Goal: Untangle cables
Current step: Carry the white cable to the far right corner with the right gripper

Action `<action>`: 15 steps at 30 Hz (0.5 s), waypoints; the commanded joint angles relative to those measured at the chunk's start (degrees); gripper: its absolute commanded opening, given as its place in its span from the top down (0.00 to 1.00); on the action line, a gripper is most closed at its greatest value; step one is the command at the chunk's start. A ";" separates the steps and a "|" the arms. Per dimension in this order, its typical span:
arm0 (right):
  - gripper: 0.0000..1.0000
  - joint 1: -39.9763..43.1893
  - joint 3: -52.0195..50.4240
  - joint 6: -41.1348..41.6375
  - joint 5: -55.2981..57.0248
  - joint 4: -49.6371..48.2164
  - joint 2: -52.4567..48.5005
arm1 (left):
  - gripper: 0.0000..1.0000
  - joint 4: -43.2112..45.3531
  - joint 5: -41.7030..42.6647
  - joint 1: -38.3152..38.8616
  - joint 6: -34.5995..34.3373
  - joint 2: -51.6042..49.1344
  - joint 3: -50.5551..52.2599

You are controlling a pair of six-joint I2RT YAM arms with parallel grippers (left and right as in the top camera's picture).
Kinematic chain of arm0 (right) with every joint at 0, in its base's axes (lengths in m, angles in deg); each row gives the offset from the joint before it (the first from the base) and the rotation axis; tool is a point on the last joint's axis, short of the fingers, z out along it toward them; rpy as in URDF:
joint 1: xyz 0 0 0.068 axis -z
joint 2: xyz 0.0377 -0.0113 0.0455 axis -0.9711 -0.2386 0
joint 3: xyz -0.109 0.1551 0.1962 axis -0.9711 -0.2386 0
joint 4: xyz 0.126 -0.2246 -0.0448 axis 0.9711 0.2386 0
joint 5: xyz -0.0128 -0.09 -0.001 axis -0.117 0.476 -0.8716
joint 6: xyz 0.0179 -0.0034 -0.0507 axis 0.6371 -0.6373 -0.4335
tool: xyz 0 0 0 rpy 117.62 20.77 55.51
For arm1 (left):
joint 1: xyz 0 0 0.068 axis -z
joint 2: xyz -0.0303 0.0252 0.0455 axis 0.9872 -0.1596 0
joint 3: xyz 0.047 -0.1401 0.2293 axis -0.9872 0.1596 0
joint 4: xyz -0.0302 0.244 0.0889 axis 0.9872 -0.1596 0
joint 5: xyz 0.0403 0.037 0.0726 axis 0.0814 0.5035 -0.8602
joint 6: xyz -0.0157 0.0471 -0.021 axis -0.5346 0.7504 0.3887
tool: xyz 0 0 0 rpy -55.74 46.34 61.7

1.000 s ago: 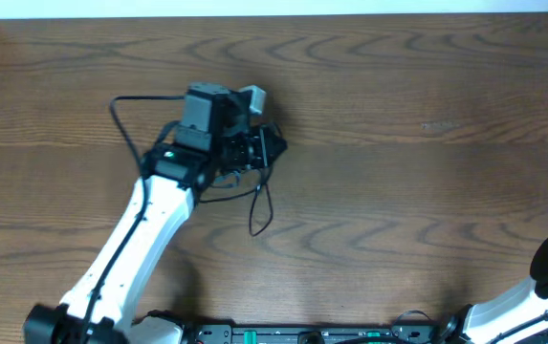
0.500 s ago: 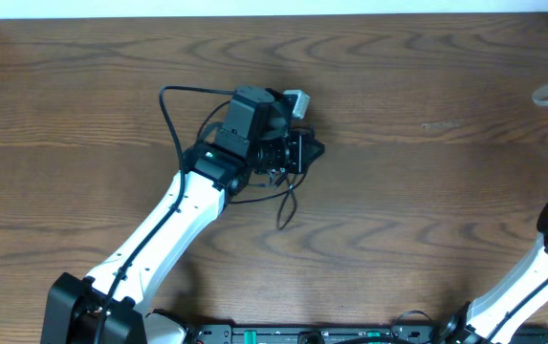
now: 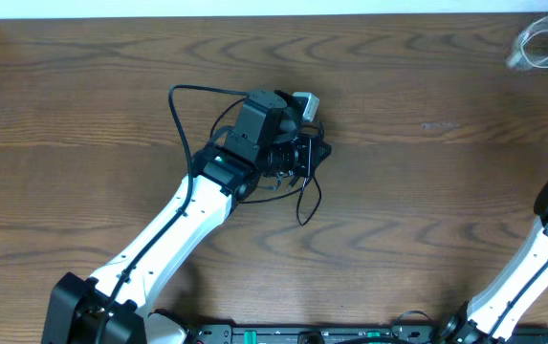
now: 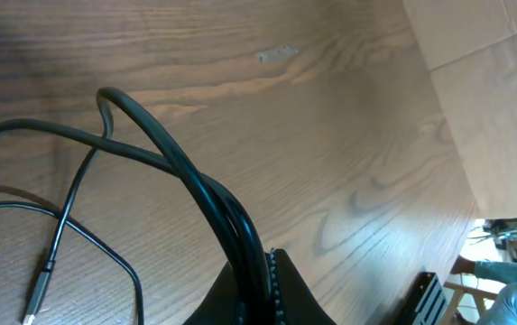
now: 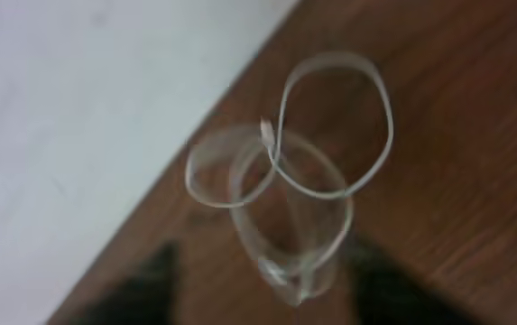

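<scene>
The black cable hangs in loops from my left gripper, near the table's middle. In the left wrist view the jaws are shut on the black cable's bunched strands, and its thin end with a plug trails on the wood. The white cable is falling from my right gripper at the far right corner. In the blurred right wrist view its loops fall toward the wood in front of my right gripper, whose dark fingers stand wide apart beside its near end.
The table's far edge and a white wall run just behind the white cable. The left arm's own thick black wire arcs above the arm. A cardboard wall stands beyond the left side of the table.
My left arm has carried the black cable to the right. The white cable has come into view at the far right corner, and the right gripper's jaws have opened around it.
</scene>
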 commanded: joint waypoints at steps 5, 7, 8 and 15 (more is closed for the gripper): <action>0.01 -0.07 0.66 -5.01 -7.98 8.22 4.50 | 0.92 0.35 -0.92 0.13 -0.31 -0.20 -0.42; 0.01 -0.28 0.66 -7.34 -9.81 11.30 6.75 | 0.92 0.35 -0.96 0.11 0.48 -0.20 -0.42; 0.01 -0.52 0.66 -9.68 -11.89 13.29 8.26 | 0.92 0.35 -0.96 0.11 2.03 -0.20 -0.42; 0.01 -3.93 0.66 -21.66 -24.28 30.71 15.61 | 0.75 0.33 -0.92 0.07 11.52 -0.20 -0.42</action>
